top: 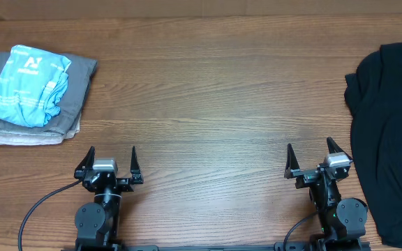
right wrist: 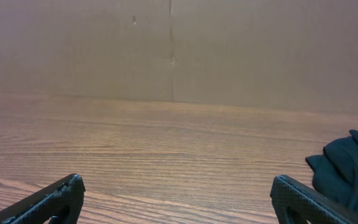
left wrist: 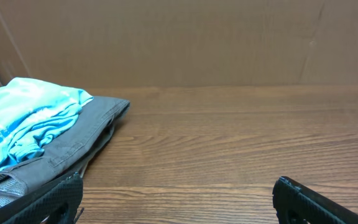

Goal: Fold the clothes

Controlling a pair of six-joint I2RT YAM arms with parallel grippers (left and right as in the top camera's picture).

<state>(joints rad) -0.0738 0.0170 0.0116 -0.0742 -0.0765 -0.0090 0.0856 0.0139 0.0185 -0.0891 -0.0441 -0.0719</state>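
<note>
at the near edge of the counter (top: 215,104), the left fingers (top: 89,157) are seen spread wide, with nothing held between them. they are dark and flat, and taper to points. the right fingers (top: 289,157) are likewise spread wide and nothing is held in them. the counter is made of brown wood, with a fine grain run from side to side. near the right fingers, along the right edge, a black garment (top: 389,132) is laid in a loose, rumpled heap, soft and matte. at the far left, well apart from the left fingers, a light blue t-shirt (top: 28,85) is folded into a small, slightly creased bundle, with white lettering shown on top. it is laid on a folded grey garment (top: 81,87) of heavier, stitched cloth, under which a pale folded cloth (top: 26,137) is seen. behind the counter, a plain brown wall (left wrist: 197,43) with a cardboard look is shown in the wrist views.
</note>
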